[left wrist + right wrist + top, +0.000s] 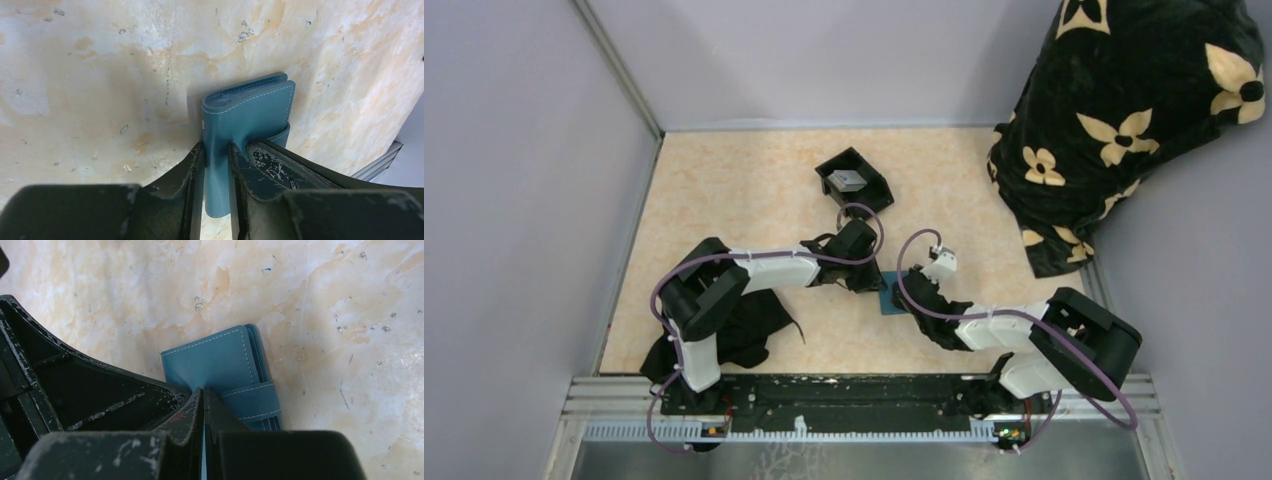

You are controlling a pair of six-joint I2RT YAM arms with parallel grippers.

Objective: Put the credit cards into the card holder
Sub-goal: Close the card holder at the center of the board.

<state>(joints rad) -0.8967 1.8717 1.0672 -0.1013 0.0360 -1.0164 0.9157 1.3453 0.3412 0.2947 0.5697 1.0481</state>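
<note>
Opening seems the step: left gripper (217, 150) clamps the flat teal-blue card holder (250, 112) on the tabletop (100, 100); right gripper (204, 392), pinched together, touches it. Next: spread it for the grey-silver card (848, 181) in the black tray (874, 190).

You see the wallet (250, 120) as smooth matt teal leather or leather-look, with pale stitching along its edges. Table (100, 75): cream marbled top, slight sheen, scratched and speckled. Left fingers (185, 175) and right fingers (182, 415): hard black plastic, matt, heavily scuffed with whitish scratches. Tray (824, 172): black plastic, dull. Card (849, 181) in it: grey, finish too small for you to tell. Blanket (1124, 100): dark plush cloth, cream flower print. Arm shell (774, 270): smooth white plastic. Base plate (864, 460): bare brushed metal. Walls (524, 150): flat matt grey.
</note>
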